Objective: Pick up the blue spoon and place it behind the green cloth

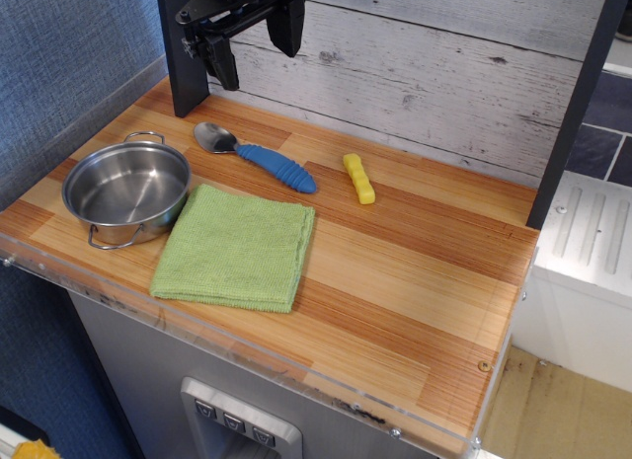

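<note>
The blue spoon (259, 156) lies flat on the wooden counter, silver bowl to the left, ribbed blue handle to the right. It sits just behind the far edge of the green cloth (237, 246), which lies flat near the front. My gripper (255, 44) hangs high above the spoon at the top of the view, open and empty, its two black fingers well apart.
A steel pot (126, 191) stands left of the cloth, touching its edge. A small yellow ridged stick (358, 178) lies right of the spoon. A dark post (183, 54) and a white plank wall stand behind. The counter's front edge has a clear plastic lip.
</note>
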You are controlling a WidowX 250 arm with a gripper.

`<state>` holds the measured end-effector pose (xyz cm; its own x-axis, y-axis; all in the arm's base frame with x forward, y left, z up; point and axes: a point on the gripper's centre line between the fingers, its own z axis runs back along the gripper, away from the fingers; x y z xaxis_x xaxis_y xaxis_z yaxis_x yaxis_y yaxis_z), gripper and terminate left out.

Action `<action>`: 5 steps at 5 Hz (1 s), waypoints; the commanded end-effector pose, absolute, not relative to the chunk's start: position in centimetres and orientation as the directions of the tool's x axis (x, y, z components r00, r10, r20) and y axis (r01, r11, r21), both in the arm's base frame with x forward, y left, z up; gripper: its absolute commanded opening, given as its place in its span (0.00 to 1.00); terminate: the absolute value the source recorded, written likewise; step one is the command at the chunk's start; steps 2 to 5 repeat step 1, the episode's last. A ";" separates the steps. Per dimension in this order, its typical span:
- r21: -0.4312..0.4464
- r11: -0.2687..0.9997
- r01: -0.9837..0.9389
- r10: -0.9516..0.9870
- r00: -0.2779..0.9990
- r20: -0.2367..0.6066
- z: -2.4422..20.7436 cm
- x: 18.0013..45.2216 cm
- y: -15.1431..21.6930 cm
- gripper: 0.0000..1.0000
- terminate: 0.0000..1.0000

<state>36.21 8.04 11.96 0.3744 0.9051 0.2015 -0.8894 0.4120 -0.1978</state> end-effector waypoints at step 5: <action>-0.235 0.418 -0.878 0.901 0.367 0.230 13.5 35.3 7.7 1.00 1.00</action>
